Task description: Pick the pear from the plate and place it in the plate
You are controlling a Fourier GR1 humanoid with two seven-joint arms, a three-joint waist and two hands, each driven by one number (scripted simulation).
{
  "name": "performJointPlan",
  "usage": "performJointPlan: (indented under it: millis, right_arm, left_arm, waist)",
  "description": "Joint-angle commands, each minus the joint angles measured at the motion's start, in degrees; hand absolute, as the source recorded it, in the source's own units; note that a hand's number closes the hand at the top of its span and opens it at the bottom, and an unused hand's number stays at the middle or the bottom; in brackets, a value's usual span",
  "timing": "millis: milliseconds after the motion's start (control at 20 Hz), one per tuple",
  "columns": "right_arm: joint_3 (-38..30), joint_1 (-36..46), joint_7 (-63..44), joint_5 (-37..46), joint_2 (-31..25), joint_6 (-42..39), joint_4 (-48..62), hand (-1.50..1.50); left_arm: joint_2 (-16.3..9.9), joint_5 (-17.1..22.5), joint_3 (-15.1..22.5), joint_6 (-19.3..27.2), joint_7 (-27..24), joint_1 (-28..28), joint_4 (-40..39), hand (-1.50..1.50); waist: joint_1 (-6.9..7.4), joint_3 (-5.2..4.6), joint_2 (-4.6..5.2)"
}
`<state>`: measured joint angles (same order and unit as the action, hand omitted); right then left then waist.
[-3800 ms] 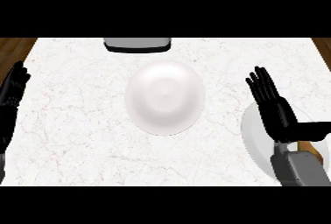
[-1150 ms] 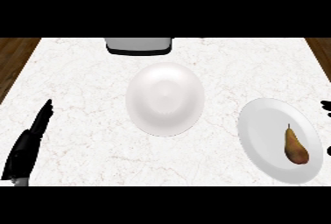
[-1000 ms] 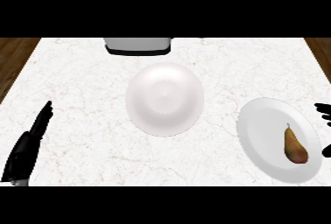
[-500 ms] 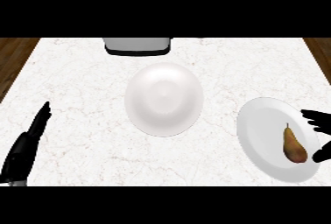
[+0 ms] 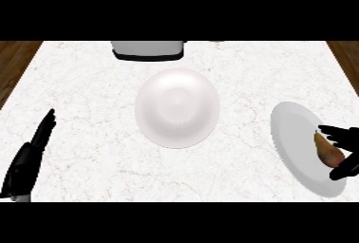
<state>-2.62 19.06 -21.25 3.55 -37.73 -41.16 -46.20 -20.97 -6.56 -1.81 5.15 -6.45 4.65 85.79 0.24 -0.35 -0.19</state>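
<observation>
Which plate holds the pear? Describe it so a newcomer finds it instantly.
On the white marble counter lie two white plates. The pear's plate sits at the right edge, partly hidden, with the right hand curling over the brown pear. The larger centre plate holds nothing.

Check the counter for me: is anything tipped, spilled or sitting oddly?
The right plate is tipped. The pear lies on the right plate under the right hand; the centre plate sits flat, and the left hand rests at the left edge.
</observation>
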Motion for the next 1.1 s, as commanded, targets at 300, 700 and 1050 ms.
performJointPlan:
  millis: [300,700,1050]
  right_arm:
    - [-1.12,1.39,3.95,3.27,5.54,4.49,2.11,1.50]
    - [-0.33,-2.30,9.60,9.39,4.72,11.11,-0.83,1.50]
    - [8.52,-4.80,2.73,29.17,8.14,40.55,-16.11,1.50]
  left_arm:
    - [1.58,-1.26,-1.04,-1.61,-2.22,-0.78,-1.73,0.00]
    - [1.39,-1.97,-2.41,-2.25,-3.29,3.40,1.49,0.00]
    - [0.83,-1.05,-3.32,-2.85,-2.59,1.73,-0.77,0.00]
  waist:
    - [0.02,0.36,0.22]
    - [0.16,0.36,0.10]
    - [-0.66,0.25,-0.25]
